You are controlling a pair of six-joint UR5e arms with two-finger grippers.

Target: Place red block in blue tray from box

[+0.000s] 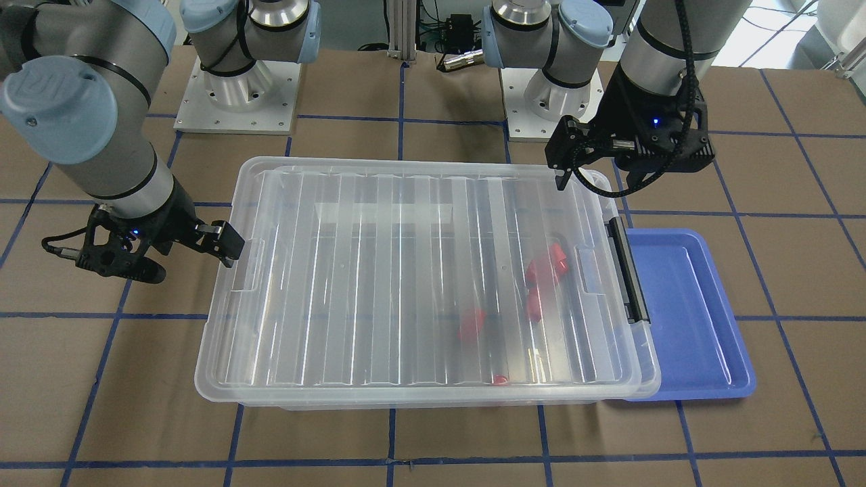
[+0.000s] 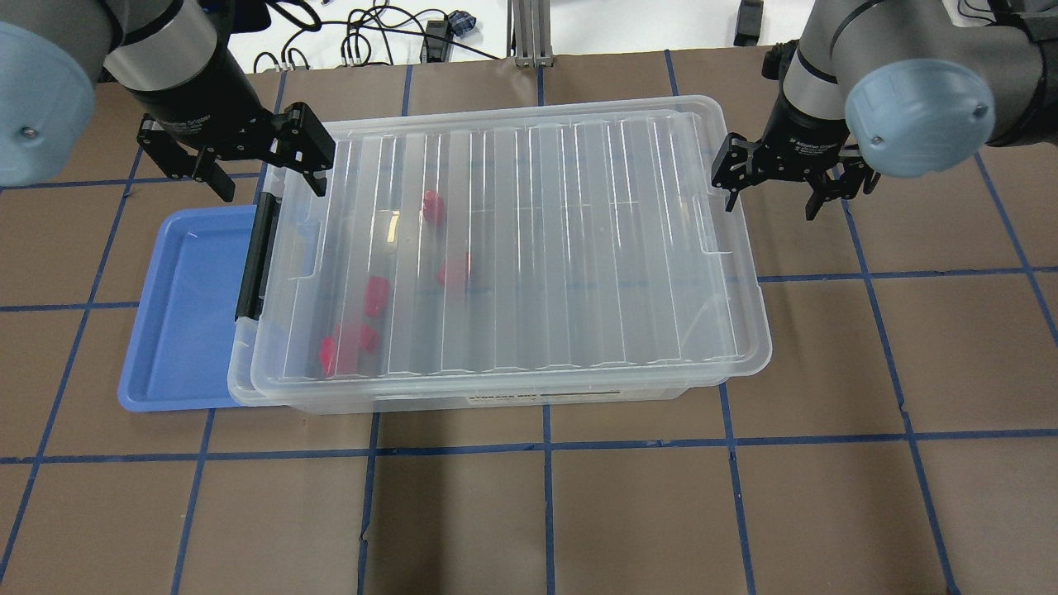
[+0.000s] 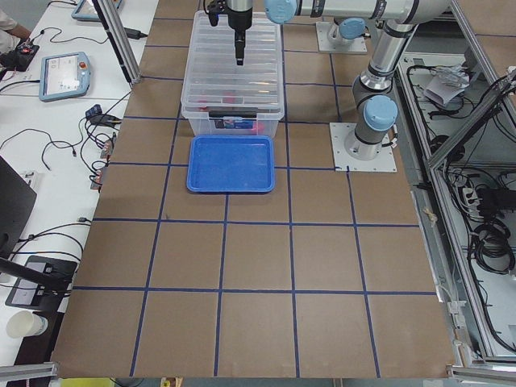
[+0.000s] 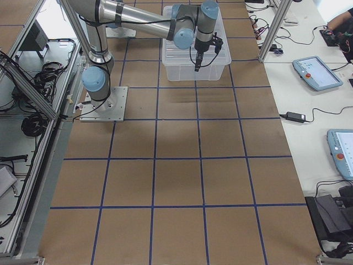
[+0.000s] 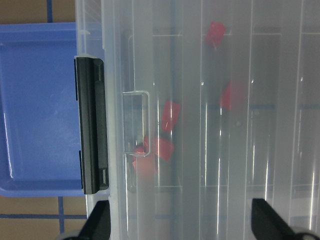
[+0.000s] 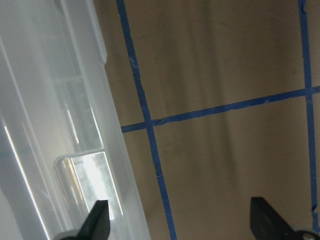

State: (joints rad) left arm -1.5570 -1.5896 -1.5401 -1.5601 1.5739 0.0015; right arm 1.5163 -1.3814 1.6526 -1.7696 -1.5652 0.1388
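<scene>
The clear box [image 2: 529,388] stands mid-table with its ribbed lid [image 2: 579,240] on and a black latch [image 2: 252,256] at its left end. Several red blocks [image 2: 376,293] lie inside, blurred through the lid; they also show in the front view [image 1: 548,267] and the left wrist view [image 5: 170,115]. The blue tray [image 2: 182,314] lies empty against the latch end. My left gripper [image 2: 256,169] is open and empty above the box's latch end, midway across. My right gripper [image 2: 770,207] is open and empty beside the box's other end, over the table.
The brown table carries a grid of blue tape lines [image 2: 545,446]. The two arm bases [image 1: 237,95] stand at the robot side of the box. The tray's near part is tucked partly under the box's rim [image 1: 643,379].
</scene>
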